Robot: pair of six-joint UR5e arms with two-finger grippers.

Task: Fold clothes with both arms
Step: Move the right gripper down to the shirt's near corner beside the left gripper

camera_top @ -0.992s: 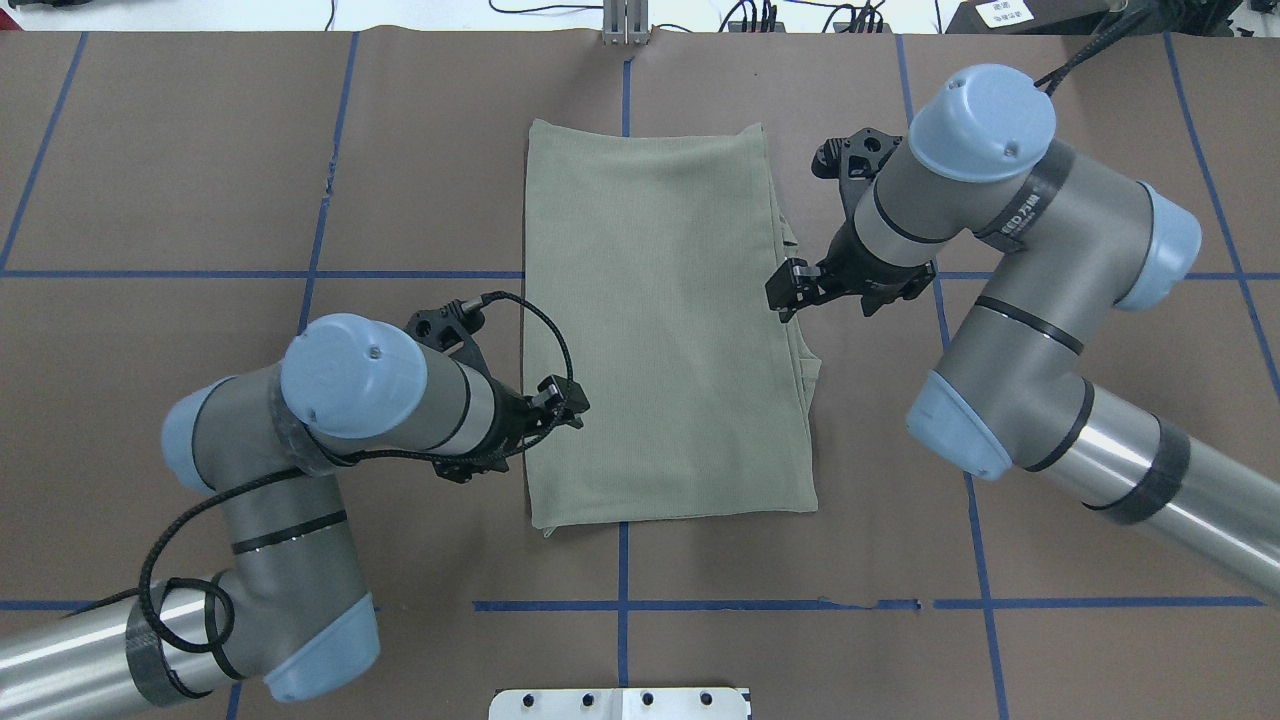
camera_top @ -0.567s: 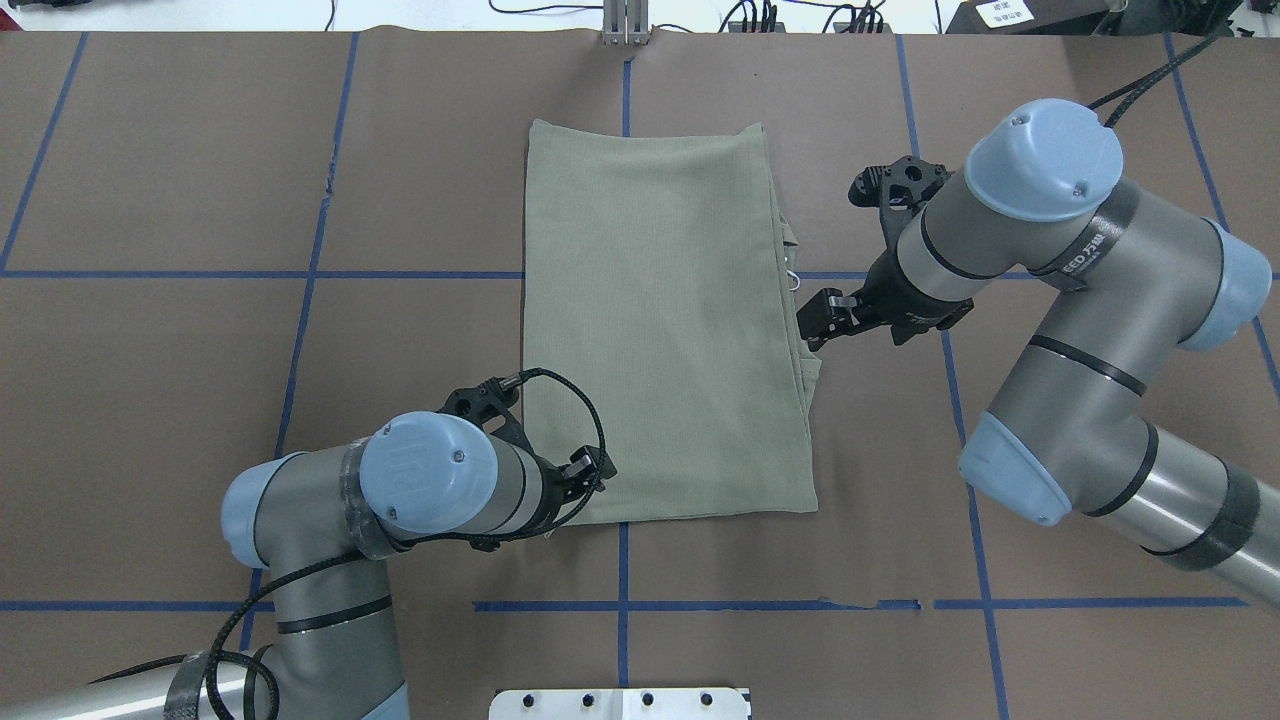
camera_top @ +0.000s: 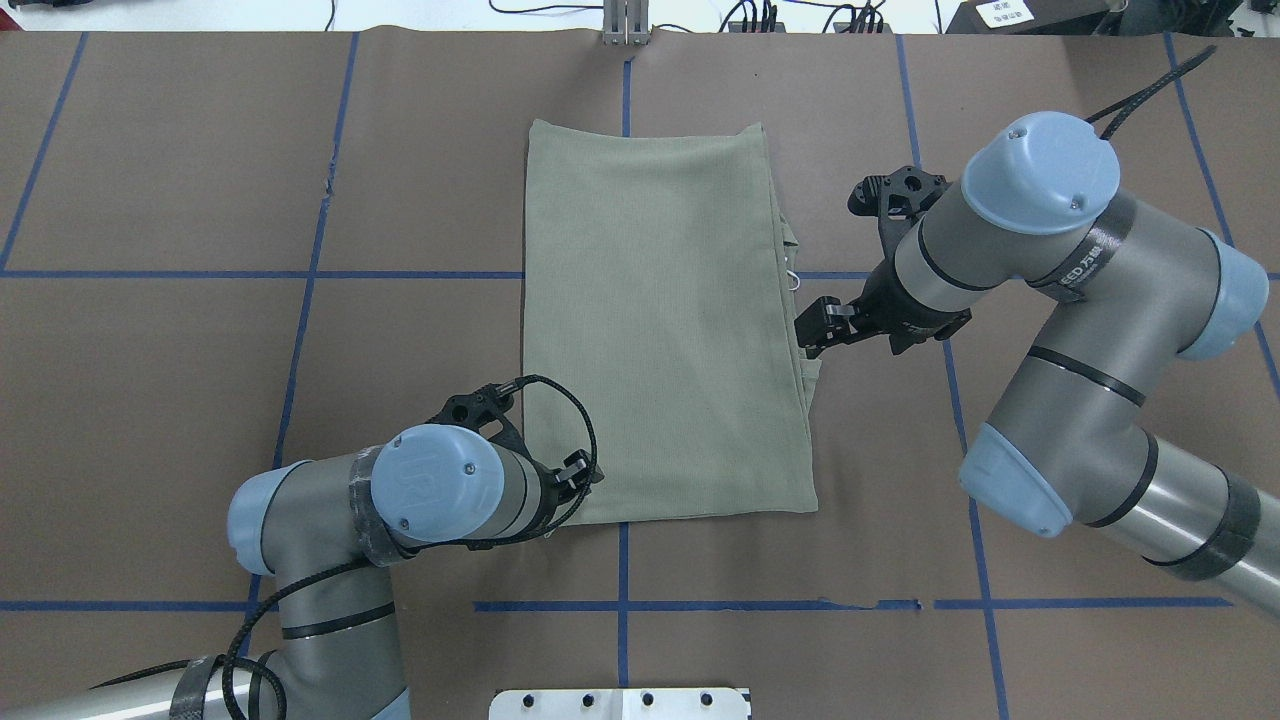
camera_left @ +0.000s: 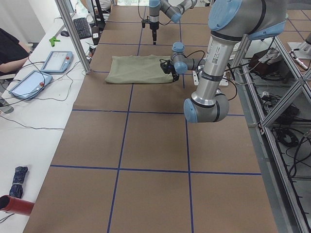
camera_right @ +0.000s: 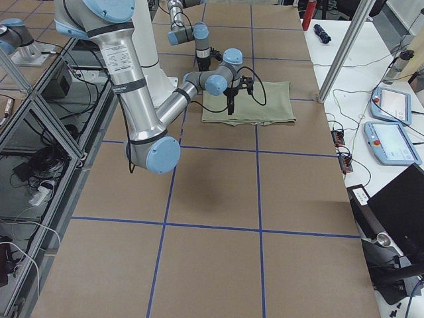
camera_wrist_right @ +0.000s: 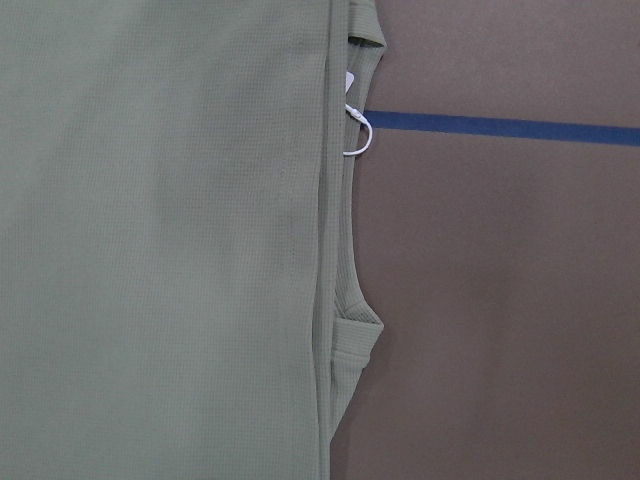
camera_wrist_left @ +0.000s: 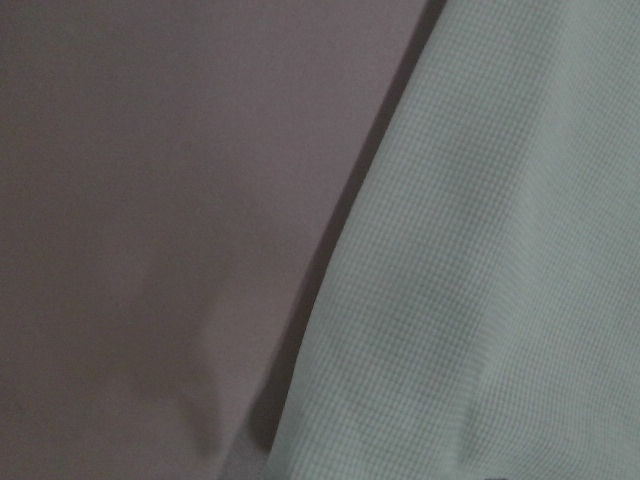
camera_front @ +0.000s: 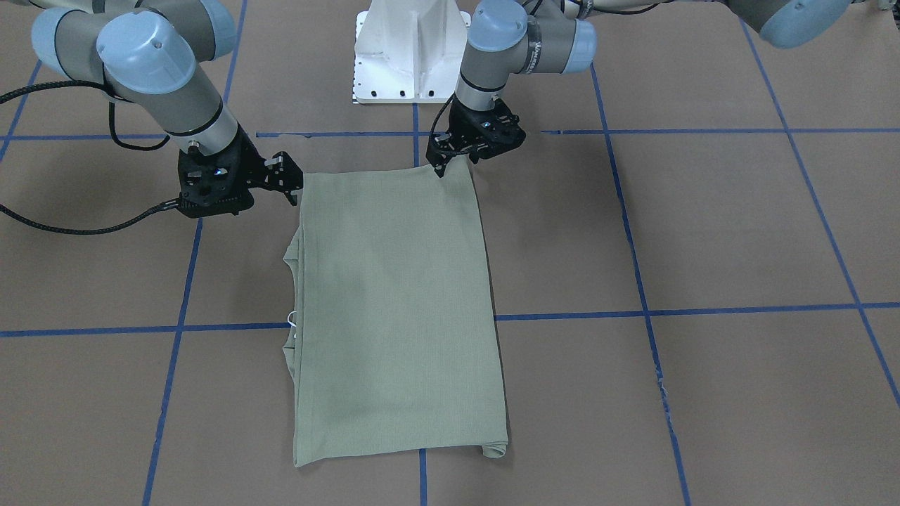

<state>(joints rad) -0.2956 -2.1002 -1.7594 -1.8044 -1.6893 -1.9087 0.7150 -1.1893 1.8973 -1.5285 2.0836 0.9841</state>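
Step in hand (judged): the shirt (camera_top: 660, 320) had already been narrowed to a long panel and lay flat at table centre, long axis 12 to 6 in the overhead view. The crosswise fold was not yet done. The grippers looked to be taking up stations for it.

Left gripper (camera_top: 583, 478): low at the shirt's 7 o'clock corner, tips at the cloth edge. Its wrist view showed only knit and table close up. The fingers were apart; I could not tell whether they were starting to close.

Right gripper (camera_top: 812, 330): beside the stacked layer edges at the shirt's 3 o'clock side, fingers apart, holding nothing. A white tag loop (camera_wrist_right: 357, 135) poked out just toward 12 from it.

Next move (judged): the right gripper has to reach the 5 o'clock corner and catch every layer there. Both arms would then lift evenly and carry the 6 o'clock end toward 12. An uneven lift would skew the panel.

Surface: table (camera_top: 200, 400) covered in brown sheet with a grid of blue tape (camera_top: 400, 274). The white pedestal (camera_front: 411, 49) stood at 6.

Room: side bench with pendants (camera_left: 56, 60), keyboard (camera_left: 83, 27) and cables. A person's sleeve (camera_left: 9, 48) showed at its edge.
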